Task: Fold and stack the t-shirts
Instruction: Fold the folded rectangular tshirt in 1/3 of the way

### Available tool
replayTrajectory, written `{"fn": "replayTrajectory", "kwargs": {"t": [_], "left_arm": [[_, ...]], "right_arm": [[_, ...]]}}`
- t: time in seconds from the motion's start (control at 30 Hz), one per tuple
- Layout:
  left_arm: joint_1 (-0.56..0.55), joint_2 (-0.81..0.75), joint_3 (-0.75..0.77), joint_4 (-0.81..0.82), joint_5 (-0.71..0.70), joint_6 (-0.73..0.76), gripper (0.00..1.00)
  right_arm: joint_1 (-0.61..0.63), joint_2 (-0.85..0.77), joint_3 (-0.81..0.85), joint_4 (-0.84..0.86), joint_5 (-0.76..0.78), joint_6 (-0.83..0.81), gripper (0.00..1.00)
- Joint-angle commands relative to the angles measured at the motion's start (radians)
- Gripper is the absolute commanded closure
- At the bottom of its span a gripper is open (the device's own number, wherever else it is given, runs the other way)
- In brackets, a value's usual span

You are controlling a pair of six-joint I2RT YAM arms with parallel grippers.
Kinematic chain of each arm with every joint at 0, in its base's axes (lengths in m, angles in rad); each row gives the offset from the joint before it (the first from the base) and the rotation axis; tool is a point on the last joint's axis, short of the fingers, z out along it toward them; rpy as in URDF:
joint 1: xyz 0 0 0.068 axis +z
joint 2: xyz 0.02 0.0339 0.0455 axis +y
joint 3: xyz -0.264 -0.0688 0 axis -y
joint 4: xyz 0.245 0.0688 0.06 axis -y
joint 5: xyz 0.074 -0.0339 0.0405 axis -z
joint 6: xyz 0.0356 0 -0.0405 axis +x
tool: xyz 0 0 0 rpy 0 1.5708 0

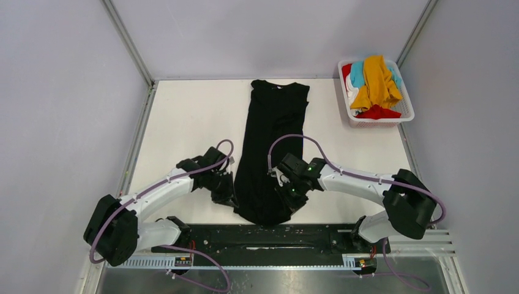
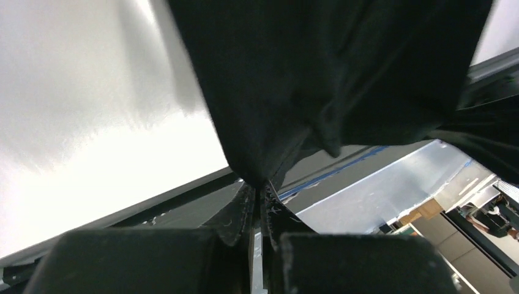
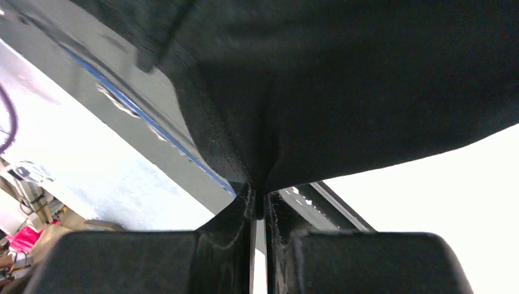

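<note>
Clamping left claw and right claw onto black tee hem corners, lower centre; probably handling soft, floppy, sagging midway.

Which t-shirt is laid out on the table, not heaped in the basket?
The large black fabric t-shirt, stretched lengthwise mid-table; the mustard-orange, teal-blue, red and white tees sit crumpled in the white plastic basket.

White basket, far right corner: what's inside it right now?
The basket holds crumpled shirts: a mustard-orange tee draped on top, with a teal-blue tee, white tee and red tee showing around it. Anything beneath them, and the basket's floor, is covered.
</note>
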Motion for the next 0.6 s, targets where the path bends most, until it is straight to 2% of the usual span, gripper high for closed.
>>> {"fn": "replayTrajectory", "kwargs": {"t": [0.0, 0.2, 0.4, 0.57], "left_arm": [[0.005, 0.006, 0.152, 0.019, -0.01, 0.058, 1.0], [0.065, 0.176, 0.358, 0.079, -0.126, 0.081, 1.0], [0.142, 0.394, 0.559, 0.163, -0.154, 0.043, 1.0], [0.172, 0.558, 0.769, 0.173, -0.189, 0.03, 1.0]], "right_arm": [[-0.047, -0.034, 0.126, -0.052, 0.041, -0.031, 1.0], [-0.216, -0.027, 0.224, 0.003, 0.12, -0.074, 1.0], [-0.32, 0.063, 0.337, 0.037, 0.195, -0.119, 1.0], [-0.442, 0.128, 0.407, 0.108, 0.215, -0.062, 1.0]]}}
